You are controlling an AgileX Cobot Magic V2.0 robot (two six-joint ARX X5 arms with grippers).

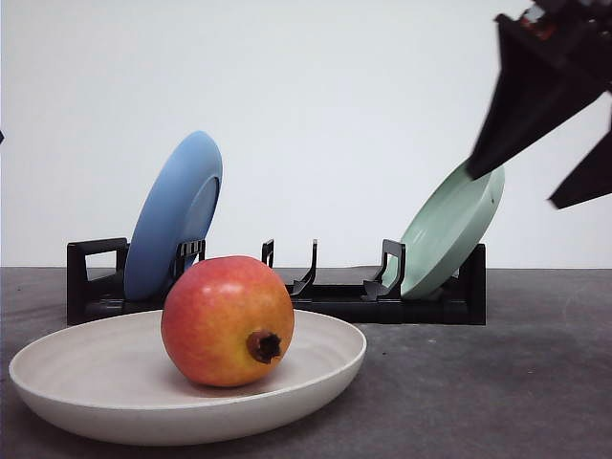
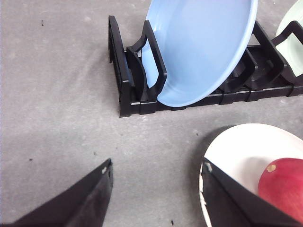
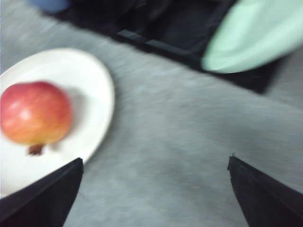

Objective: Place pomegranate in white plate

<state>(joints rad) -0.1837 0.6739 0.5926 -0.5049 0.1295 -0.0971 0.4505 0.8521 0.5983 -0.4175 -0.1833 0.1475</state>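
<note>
The red and yellow-orange pomegranate rests inside the white plate at the front left of the table, its dark crown stub facing forward. My right gripper hangs high at the upper right, open and empty, well away from the fruit. In the right wrist view its two black fingers stand wide apart over bare table, with the pomegranate on the white plate off to one side. My left gripper is open and empty beside the white plate; the pomegranate shows past one finger.
A black dish rack stands behind the plate. It holds a blue plate at its left end and a pale green plate at its right end, both leaning. Grey table lies open to the right of the white plate.
</note>
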